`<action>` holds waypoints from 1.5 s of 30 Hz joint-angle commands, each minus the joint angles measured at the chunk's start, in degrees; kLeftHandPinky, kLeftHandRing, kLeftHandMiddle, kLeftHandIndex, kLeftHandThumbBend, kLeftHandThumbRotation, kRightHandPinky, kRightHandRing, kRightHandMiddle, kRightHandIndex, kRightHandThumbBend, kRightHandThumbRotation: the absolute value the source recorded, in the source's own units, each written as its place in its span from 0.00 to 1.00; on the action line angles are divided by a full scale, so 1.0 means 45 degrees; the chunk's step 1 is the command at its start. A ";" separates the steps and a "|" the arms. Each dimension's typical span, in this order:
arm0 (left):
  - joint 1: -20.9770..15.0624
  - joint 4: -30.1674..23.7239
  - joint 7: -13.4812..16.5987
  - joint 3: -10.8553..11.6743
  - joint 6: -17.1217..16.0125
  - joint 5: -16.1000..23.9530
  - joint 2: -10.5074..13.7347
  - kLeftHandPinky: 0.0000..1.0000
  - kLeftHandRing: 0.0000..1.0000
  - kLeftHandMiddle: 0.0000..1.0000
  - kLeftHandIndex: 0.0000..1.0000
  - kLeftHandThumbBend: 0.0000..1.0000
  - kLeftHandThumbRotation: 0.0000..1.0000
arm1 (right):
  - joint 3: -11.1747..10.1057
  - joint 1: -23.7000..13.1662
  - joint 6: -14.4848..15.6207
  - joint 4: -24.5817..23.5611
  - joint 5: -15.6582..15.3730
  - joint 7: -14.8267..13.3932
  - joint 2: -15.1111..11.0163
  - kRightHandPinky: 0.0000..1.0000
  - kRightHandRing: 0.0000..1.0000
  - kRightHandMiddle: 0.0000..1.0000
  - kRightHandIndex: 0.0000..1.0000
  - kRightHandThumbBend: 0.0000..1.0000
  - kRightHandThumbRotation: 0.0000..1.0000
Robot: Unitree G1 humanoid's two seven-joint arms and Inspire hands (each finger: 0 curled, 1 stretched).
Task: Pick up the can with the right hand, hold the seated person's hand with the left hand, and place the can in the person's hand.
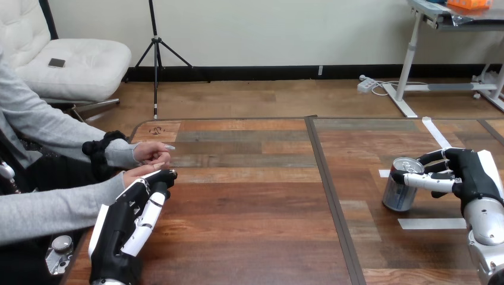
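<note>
Silver can (pixel 401 191), slightly tilted on wooden worktop (pixel 255 231), right robot hand (pixel 469 175) curled round it; left robot hand (pixel 122 228), fingers straight, perhaps touching person's nearer hand (pixel 139 173).

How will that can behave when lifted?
The can looks like smooth metal, so it may slip in the fingers of the right hand. Its thin wall could dent under a hard squeeze. Tipped, it would probably roll.
</note>
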 commanded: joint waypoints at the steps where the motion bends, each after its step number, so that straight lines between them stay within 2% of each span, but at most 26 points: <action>1: -0.0762 -0.0200 -0.0084 0.0058 -0.0152 -0.0084 0.0152 0.85 0.84 0.79 0.68 0.23 0.56 | -0.0045 -0.0740 -0.0755 -0.0522 0.0055 -0.0220 -0.0025 0.35 0.40 0.44 0.46 0.83 0.00; 21: -0.0813 -0.0096 -0.0094 0.0073 -0.0204 -0.0055 0.0173 0.85 0.84 0.79 0.67 0.23 0.56 | -0.0092 -0.0910 -0.1578 -0.0728 0.0154 -0.0063 -0.0107 0.36 0.40 0.44 0.45 0.81 0.00; 24: -0.0770 -0.0203 -0.0077 0.0039 -0.0031 -0.0020 0.0205 0.85 0.85 0.80 0.67 0.23 0.56 | -0.0103 -0.0911 -0.1764 -0.0787 0.0172 -0.0030 -0.0110 0.35 0.40 0.44 0.45 0.81 0.00; 30: -0.0808 -0.0134 -0.0149 0.0072 -0.0103 -0.0115 0.0172 0.86 0.85 0.80 0.67 0.23 0.56 | -0.0156 -0.0967 -0.1836 -0.0887 0.0269 0.0111 -0.0105 0.36 0.40 0.44 0.45 0.80 0.00; 39: -0.0807 -0.0180 -0.0203 0.0121 0.0080 -0.0262 0.0132 0.86 0.85 0.79 0.66 0.25 0.55 | -0.0090 -0.0942 -0.2409 -0.1061 0.0186 0.0197 -0.0141 0.33 0.38 0.43 0.45 0.80 0.00; 42: -0.0778 -0.0209 0.0013 0.0115 -0.0004 -0.0083 0.0159 0.86 0.85 0.79 0.67 0.26 0.54 | -0.0107 -0.0953 -0.2513 -0.1094 0.0219 0.0291 -0.0136 0.33 0.37 0.43 0.45 0.80 0.00; 45: -0.0786 -0.0101 0.0468 0.0067 -0.0503 0.0487 0.0314 0.83 0.83 0.79 0.68 0.27 0.55 | -0.0117 -0.0956 -0.2552 -0.1154 0.0243 0.0359 -0.0124 0.33 0.37 0.43 0.45 0.80 0.00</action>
